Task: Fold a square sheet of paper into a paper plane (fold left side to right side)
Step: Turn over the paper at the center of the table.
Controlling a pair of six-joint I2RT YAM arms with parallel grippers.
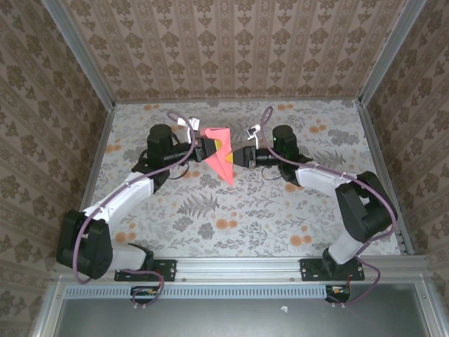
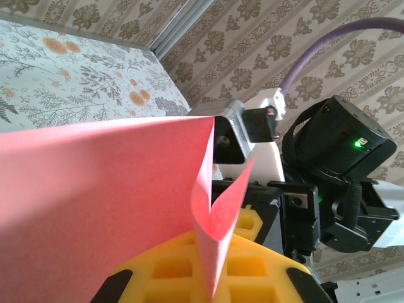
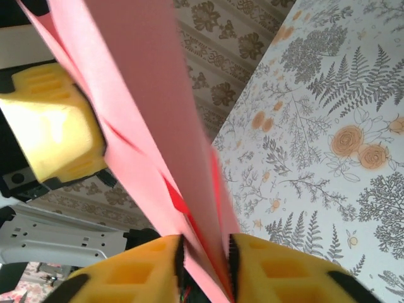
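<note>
Holding a folded, pointed salmon-pink paper sheet (image 1: 222,160) between both arms, over the middle of the grey floral-print tabletop (image 1: 245,210).
On the left, the left gripper (image 1: 208,149) is clamped tight on the sheet's left side, with its yellow waffle-textured fingers (image 2: 170,271) against the paper. The sheet's sharp tip points toward the arm bases. On the right, the right gripper (image 1: 237,156) is closing on the other side, the layers between its yellow fingers (image 3: 278,271) with a small gap still left.
</note>
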